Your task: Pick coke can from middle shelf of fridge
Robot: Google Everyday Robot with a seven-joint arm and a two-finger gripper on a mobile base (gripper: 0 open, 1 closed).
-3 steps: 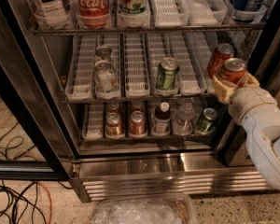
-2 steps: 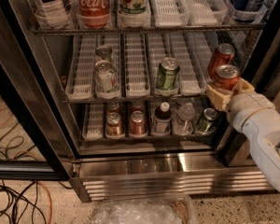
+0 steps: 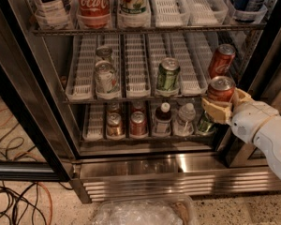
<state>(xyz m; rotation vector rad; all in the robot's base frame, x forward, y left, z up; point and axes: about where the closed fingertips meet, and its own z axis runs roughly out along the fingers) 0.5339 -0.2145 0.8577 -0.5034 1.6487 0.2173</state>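
camera view: you are looking into the fridge (image 3: 131,165) from the front and a little from above, with three levels of racks showing.
hand (image 3: 225,102): your hand is reaching in from the right on a white arm (image 3: 267,130) and is sitting at the right front end of the middle shelf (image 3: 136,64).
grip: its beige fingers (image 3: 210,108) are clamping the coke can (image 3: 221,88) from both sides, low on the body.
coke can: it is standing upright in your hand, silver top up, right at the shelf's front edge. the fingers are hiding its base, so you cannot tell whether it is touching the rack.
second red can (image 3: 221,60): it is standing just behind the held one, at the right end of the same shelf.
green can (image 3: 168,74): it is standing upright in a lane left of your hand, apart from it.
silver cans (image 3: 105,76): two are standing one behind the other in a lane farther left.
top shelf (image 3: 145,30): it is carrying a tall red coca-cola bottle (image 3: 92,3) between two other bottles.
bottom shelf (image 3: 145,138): it is carrying four small cans (image 3: 114,124), a dark bottle (image 3: 164,118), a clear bottle (image 3: 185,118) and a lower green can (image 3: 206,123) partly hiding behind your hand.
floor: cables (image 3: 14,205) are lying at the left, and crinkled clear plastic (image 3: 145,212) is lying in front of the base grille (image 3: 178,184).
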